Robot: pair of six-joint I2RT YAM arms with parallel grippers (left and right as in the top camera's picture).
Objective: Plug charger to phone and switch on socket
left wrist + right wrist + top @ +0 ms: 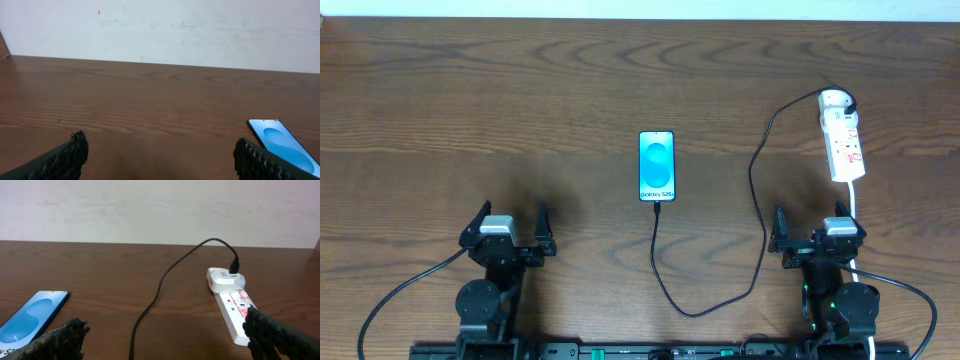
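Reading left gripper (pixel 512 212) and right gripper (pixel 815 218) both splayed, empty, nearside of the phone (pixel 657 165); charger (pixel 757 200) cable's limp, light, tip at phone's near edge, so I'd pinch the stiff connector.

Two black arms are mounted on a black rail (pixel 560 350). The left arm (pixel 480 300), at the rail's left end, has a round joint housing, a pale grey block (pixel 496 225) behind the left gripper (pixel 511 212), and a thin black cable (pixel 405 288) looping off it. The right arm (pixel 845 305), at the rail's right end, matches it up to the right gripper (pixel 812 222) and adds small green lights (pixel 817 292). The fingers (pixel 65 157) are black with knobbly faces.
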